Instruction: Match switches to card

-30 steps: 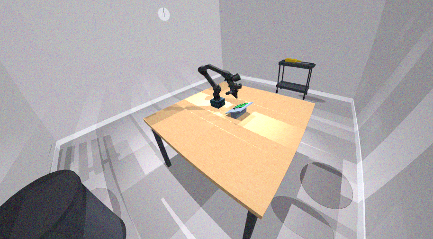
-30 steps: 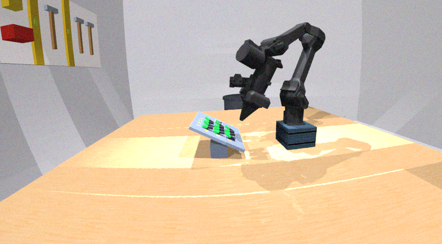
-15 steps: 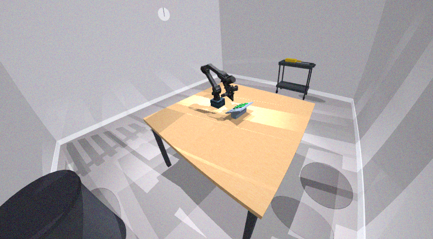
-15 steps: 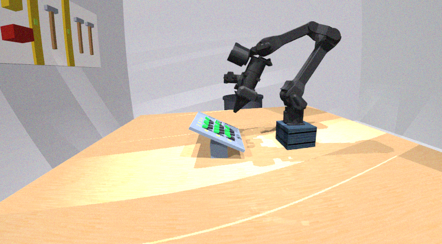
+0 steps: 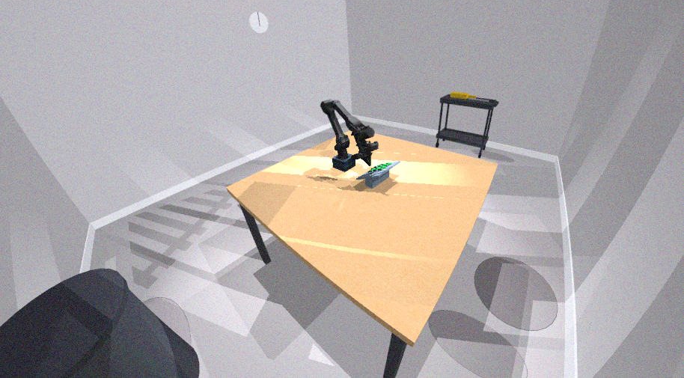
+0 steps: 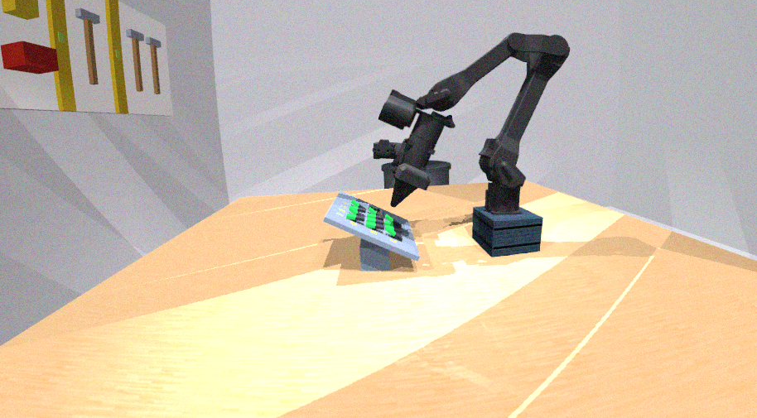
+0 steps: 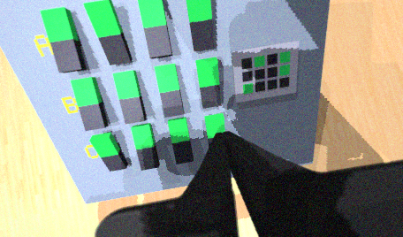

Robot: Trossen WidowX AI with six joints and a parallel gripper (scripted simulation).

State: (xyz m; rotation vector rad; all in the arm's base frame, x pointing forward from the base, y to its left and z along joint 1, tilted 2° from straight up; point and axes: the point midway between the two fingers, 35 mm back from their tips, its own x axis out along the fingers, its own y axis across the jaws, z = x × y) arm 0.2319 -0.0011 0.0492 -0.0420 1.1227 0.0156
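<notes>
The tilted blue-grey switch panel (image 5: pixel 377 177) (image 6: pixel 371 240) (image 7: pixel 274 117) stands on a small block on the table. It holds three rows of four green-and-grey switches, lettered A, B and C. The small card (image 7: pixel 265 72) sits to the right of the grid. Its far row reads dark, green, dark, green; its middle row is dark except the last square; its near row is green first, then dark. My gripper (image 7: pixel 223 139) (image 6: pixel 395 202) (image 5: pixel 367 162) is shut and empty. Its tip hangs at the near right switch C4 (image 7: pixel 215 124) and hides that switch's grey half. Switch C1 (image 7: pixel 106 149) shows its green half tipped up.
The arm's base sits on a dark blue block (image 6: pixel 507 230) right of the panel. A dark bin (image 6: pixel 441 170) stands behind the table. A black cart (image 5: pixel 466 118) stands in the far corner. A tool board (image 6: pixel 84 39) hangs on the left wall.
</notes>
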